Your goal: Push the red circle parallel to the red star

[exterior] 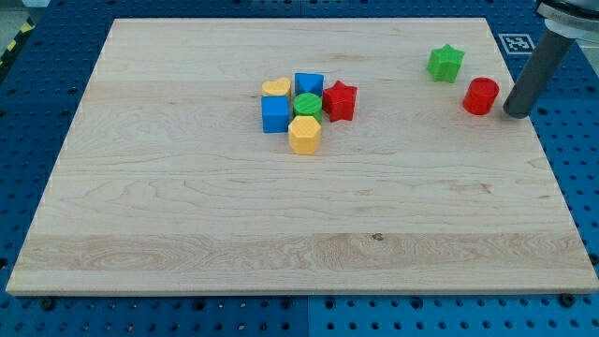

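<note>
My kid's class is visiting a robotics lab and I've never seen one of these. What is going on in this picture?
One camera looks down at a wooden board on a blue table. The dark rod at the view's right is a robot arm's pushing tool; it holds nothing, it only slides blocks. My tip sits just right of the red circle, close beside it. A green star lies up and left of that. Mid-board is a cluster: red star, two blue blocks, green circle, yellow heart and yellow hexagon.
</note>
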Controlling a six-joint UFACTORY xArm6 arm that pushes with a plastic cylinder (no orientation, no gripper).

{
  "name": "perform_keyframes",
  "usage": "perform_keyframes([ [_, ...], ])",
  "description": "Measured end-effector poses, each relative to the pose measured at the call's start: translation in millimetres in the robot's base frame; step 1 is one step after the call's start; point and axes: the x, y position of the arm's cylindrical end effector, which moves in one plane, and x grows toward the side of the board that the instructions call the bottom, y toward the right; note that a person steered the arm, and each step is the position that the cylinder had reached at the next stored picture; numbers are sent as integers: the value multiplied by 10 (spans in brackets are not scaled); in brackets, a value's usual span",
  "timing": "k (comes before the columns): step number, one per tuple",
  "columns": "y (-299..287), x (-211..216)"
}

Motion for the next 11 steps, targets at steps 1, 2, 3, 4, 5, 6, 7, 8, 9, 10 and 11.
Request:
perform_keyframes([
  [1, -77, 0],
  [2, 9, 10],
  [3, 136, -78],
  [4, 118, -246],
  [5, -183, -305],
  [6, -379, -305],
  [7, -380, -305],
  [8, -380, -305],
  [9, -506, -305],
  [10, -607, -305],
  [11, -607, -221],
])
